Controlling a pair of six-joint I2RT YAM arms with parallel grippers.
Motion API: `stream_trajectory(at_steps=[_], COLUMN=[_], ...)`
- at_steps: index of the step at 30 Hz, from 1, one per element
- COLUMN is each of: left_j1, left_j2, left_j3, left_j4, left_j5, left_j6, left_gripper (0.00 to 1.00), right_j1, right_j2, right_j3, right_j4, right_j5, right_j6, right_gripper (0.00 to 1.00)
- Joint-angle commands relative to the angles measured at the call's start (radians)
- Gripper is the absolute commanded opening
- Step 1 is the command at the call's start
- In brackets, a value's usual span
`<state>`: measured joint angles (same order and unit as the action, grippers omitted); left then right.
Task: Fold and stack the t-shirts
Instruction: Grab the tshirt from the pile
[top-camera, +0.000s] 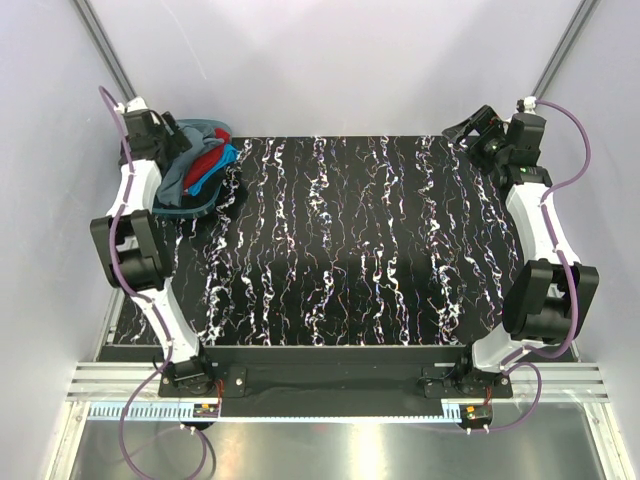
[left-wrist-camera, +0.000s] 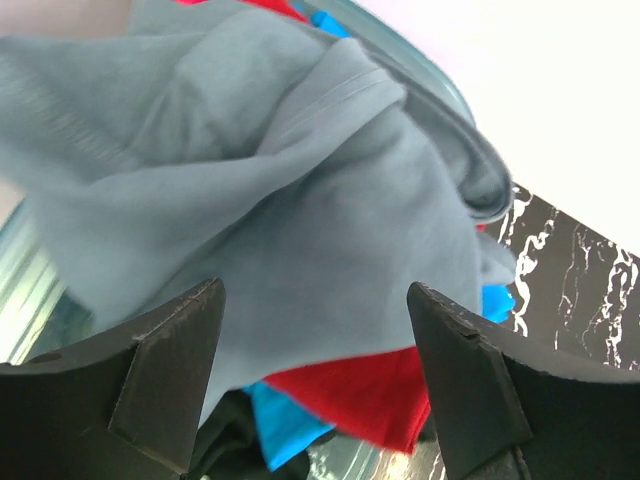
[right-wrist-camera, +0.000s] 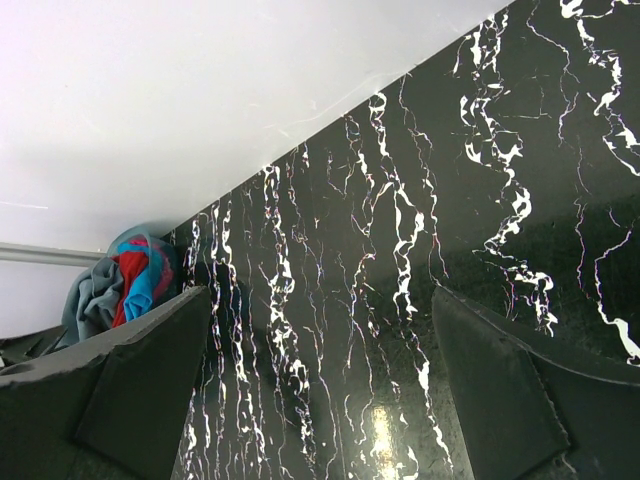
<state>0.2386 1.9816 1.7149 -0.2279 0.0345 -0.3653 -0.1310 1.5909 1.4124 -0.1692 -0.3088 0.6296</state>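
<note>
T-shirts (top-camera: 190, 172) in teal basket (top-camera: 208, 126), far-left table (top-camera: 350, 250) corner; left gripper (left-wrist-camera: 315, 290) released close by, right gripper (right-wrist-camera: 320, 295) released.

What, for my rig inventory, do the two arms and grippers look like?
Both the left arm and right arm have white link shells, bulky black joint housings and a looping purple cable. The left gripper and right gripper are matte black with broad wedge-shaped fingers.

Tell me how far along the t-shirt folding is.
Done: nothing; the black marbled table holds no folded shirt. In hand: the open left tool faces the crumpled slate grey-blue cloth tee. Left: that tee, the red cloth tee and the bright blue cloth tee, all unfolded.
</note>
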Motion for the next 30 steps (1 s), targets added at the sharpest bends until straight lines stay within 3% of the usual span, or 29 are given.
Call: stream_trajectory(at_steps=[1,11,12,13,15,16,17,30], left_j1=[-0.010,-0.022,-0.022,-0.021,-0.022,-0.021,-0.024,-0.048], left_j2=[0.034,0.144,0.157,0.160,0.160,0.158,0.145,-0.170], left_j3=[0.066,0.135,0.141,0.149,0.149,0.146,0.144,0.081], left_j4=[0.082,0.044,0.039,0.035,0.033,0.033,0.033,0.019], left_j5=[0.016,-0.021,-0.018,-0.015,-0.015,-0.010,-0.018,-0.183], left_j6=[0.017,0.026,0.028,0.026,0.016,0.014,0.012,0.048], left_gripper=[0.80,0.62,0.57,0.44,0.27,0.05,0.00,0.00], right_j1=[0.002,0.002,0.002,0.002,0.002,0.002,0.002,0.004], right_j2=[0.000,0.020,0.021,0.020,0.020,0.020,0.020,0.034], right_j3=[-0.003,0.017,0.016,0.016,0.016,0.016,0.014,-0.013], right_j4=[0.020,0.014,0.013,0.011,0.008,0.010,0.007,0.007], right_j5=[-0.013,-0.035,-0.036,-0.038,-0.044,-0.046,-0.047,-0.113], right_j6=[-0.005,0.016,0.016,0.015,0.013,0.007,0.005,0.009], right_gripper=[1.00,1.00,1.00,1.00,1.00,1.00,1.00,1.00])
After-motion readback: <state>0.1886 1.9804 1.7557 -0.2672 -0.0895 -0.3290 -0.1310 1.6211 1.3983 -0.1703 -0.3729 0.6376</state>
